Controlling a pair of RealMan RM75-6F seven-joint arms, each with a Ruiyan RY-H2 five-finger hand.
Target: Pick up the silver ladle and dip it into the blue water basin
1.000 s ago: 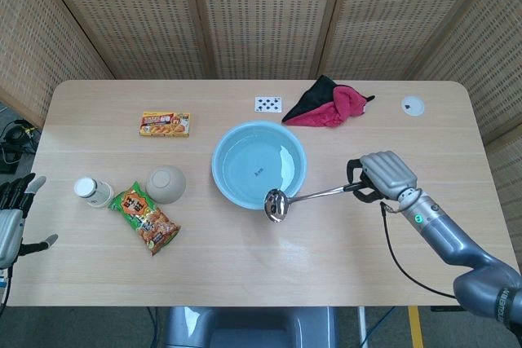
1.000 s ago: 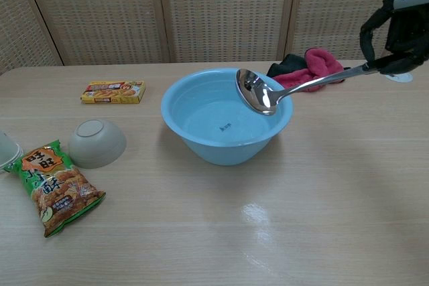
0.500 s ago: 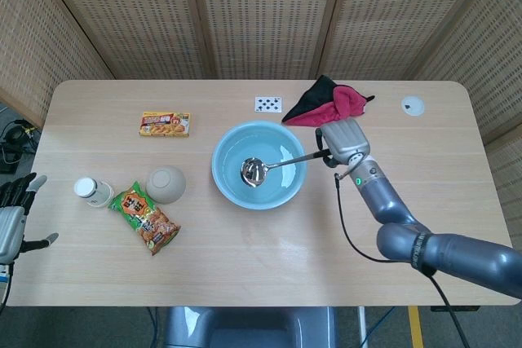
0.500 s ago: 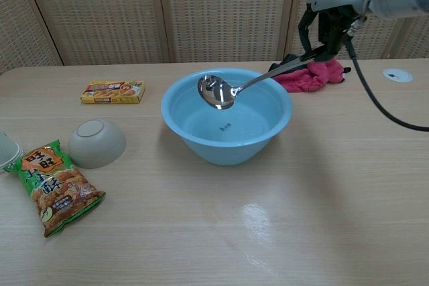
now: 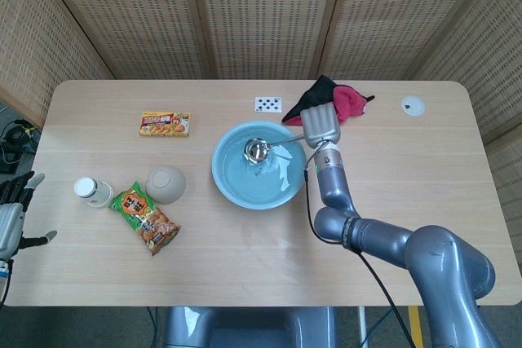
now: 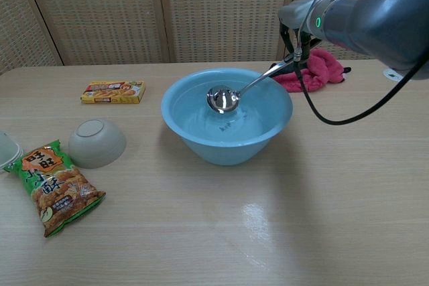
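We see one long light wooden counter [image 5: 391, 226] with one round blue water basin [image 5: 228, 187] sitting near its middle. Our right hand [image 5: 320, 126] wraps its fingers around the handle of the one silver metal ladle [image 5: 258, 150], and the scoop sits low inside the basin, at the water. Our left hand [image 5: 11, 218] waits far off at the counter's edge with fingers spread and holding nothing. We think the handle could bump the rim and tip the basin, spilling water. We count one red and black cloth [image 5: 342, 100], one snack bag [image 5: 145, 219], one yellow box [image 5: 165, 124], one upside-down bowl [image 5: 165, 184], one white cup [image 5: 92, 191], one playing card [image 5: 267, 104].
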